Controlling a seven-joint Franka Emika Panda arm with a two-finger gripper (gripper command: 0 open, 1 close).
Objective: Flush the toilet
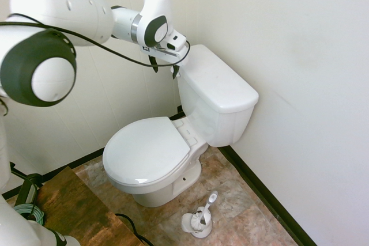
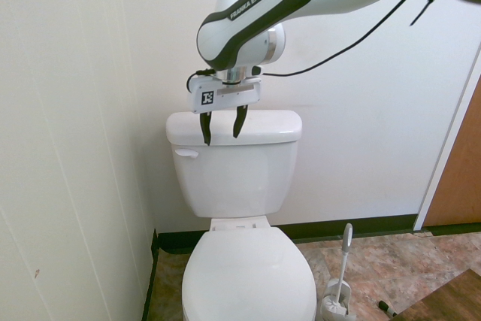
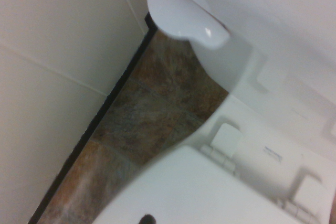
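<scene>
The toilet (image 1: 147, 149) is glossy white, its oval lid down and its boxy tank (image 1: 218, 99) against the wall. The small white flush lever (image 2: 186, 152) sits on the tank's front near its corner by the side wall. It shows close up in the wrist view as a rounded white paddle (image 3: 184, 18) above the brown floor. My gripper (image 2: 222, 128) hangs open, fingers pointing down, in front of the tank lid (image 2: 255, 122). It is a little above the lever and toward the tank's middle, holding nothing. In the first exterior view the gripper (image 1: 164, 68) is at the tank's near top corner.
A white toilet brush (image 1: 202, 214) stands in its holder on the brown tiled floor beside the bowl. White walls close in behind and beside the tank. A wooden door (image 2: 458, 171) stands to the right in the second exterior view.
</scene>
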